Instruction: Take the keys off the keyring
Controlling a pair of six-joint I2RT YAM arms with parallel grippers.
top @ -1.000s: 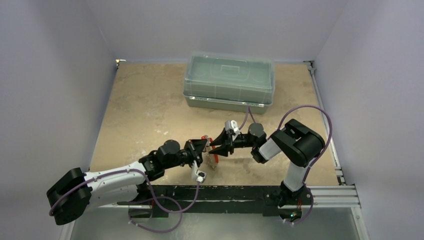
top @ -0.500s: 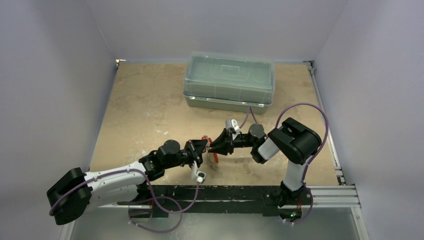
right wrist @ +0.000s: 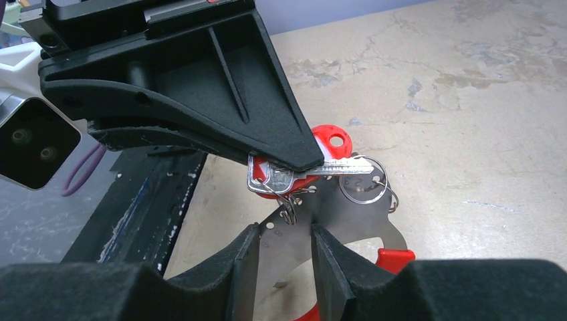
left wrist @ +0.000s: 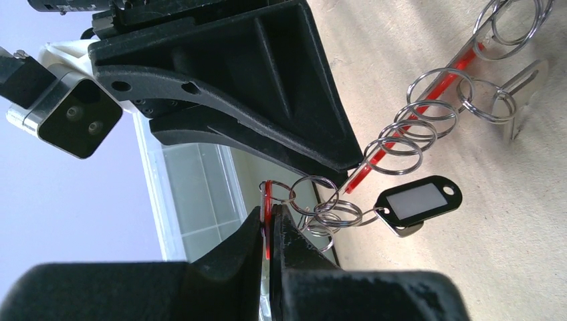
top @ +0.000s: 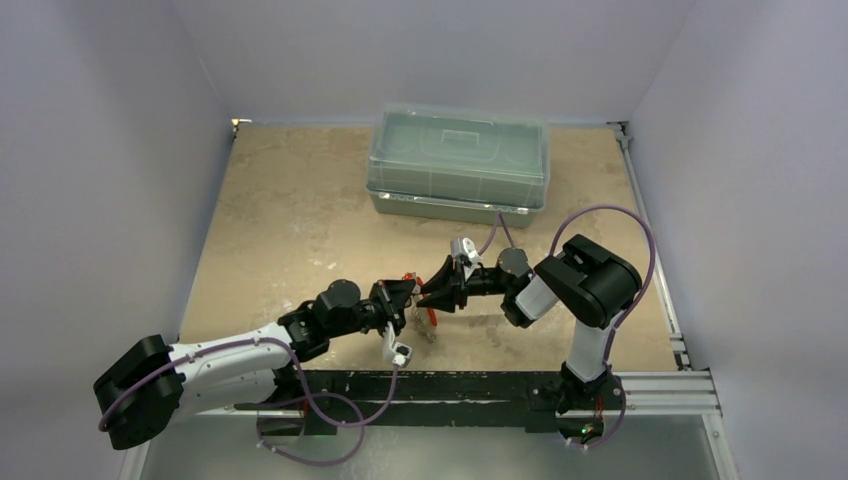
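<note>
Both grippers meet just above the table near its front middle. My left gripper [top: 410,293] [left wrist: 269,210] is shut on the keys: a thin red key head [left wrist: 267,197] shows edge-on between its fingers. In the right wrist view the silvery key [right wrist: 337,167] and the red head [right wrist: 331,139] stick out of the left fingertips. The keyring [right wrist: 348,214], a silvery crescent plate with a red edge [left wrist: 384,150], hangs just beyond the fingertips of my right gripper [top: 425,290] [right wrist: 284,234], which are part open and do not grip it. A chain of split rings [left wrist: 414,127] links keys and keyring.
A black tag with a white label [left wrist: 418,202] hangs from the rings near the keys. A large clear plastic box [top: 458,165] stands at the back of the table. The black frame rail [top: 450,385] runs along the near edge, just in front of the grippers.
The right arm's elbow has drawn slightly to the left, but its gripper has not moved. The left grip looks unchanged, and the left arm has stayed in place.
</note>
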